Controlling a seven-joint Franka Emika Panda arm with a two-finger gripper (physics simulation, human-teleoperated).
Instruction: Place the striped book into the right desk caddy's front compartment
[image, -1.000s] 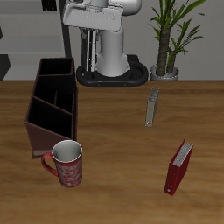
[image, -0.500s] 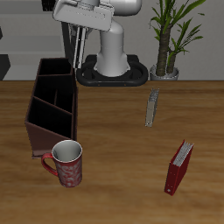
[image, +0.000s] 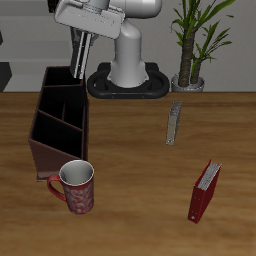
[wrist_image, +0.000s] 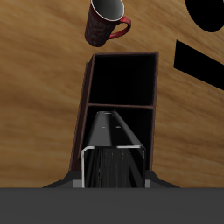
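My gripper (image: 82, 36) is shut on the striped book (image: 81, 58), which hangs upright below it. The book's lower edge is above the back end of the right desk caddy (image: 40, 128), a long dark reddish-brown box with dividers. In the wrist view the book (wrist_image: 112, 131) shows edge-on between my fingers, with my gripper (wrist_image: 112, 171) over the caddy (wrist_image: 88, 83). The open compartment nearest the mug lies ahead of the book and holds nothing.
A red mug (image: 76, 186) stands at the caddy's front end and also shows in the wrist view (wrist_image: 107, 21). A narrow grey-olive book (image: 174, 123) and a red book (image: 205, 190) are on the table's other side. A potted plant (image: 195, 45) stands at the back beside the robot base (image: 130, 75).
My gripper has carried the striped book sideways from in front of the robot base to above the caddy's back end. Nothing on the table has moved.
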